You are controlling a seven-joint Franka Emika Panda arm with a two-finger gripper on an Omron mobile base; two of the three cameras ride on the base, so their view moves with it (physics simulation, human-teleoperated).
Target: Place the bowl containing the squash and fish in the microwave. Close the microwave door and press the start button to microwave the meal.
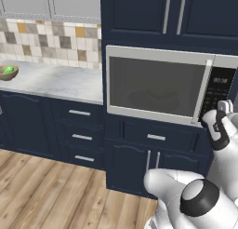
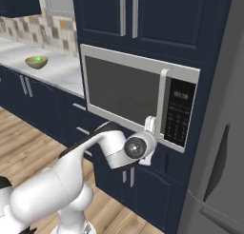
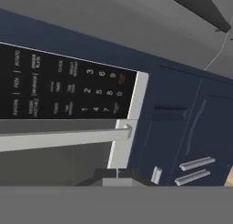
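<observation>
The jaws are pressed together and hold nothing; the gripper (image 2: pixel 150 125) sits just beside the lower end of the microwave door (image 1: pixel 151 85) handle, near the black keypad panel (image 3: pixel 63 86). The microwave (image 2: pixel 138 97) door is closed, and a bowl (image 1: pixel 153 98) shape shows faintly through its glass, apparently on the turntable. Judged from this, loading and closing are complete; pressing start remains.

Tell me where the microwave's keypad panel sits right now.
The black keypad panel is on the microwave's right side, just right of the door's vertical silver handle, below the navy upper cabinets.
</observation>
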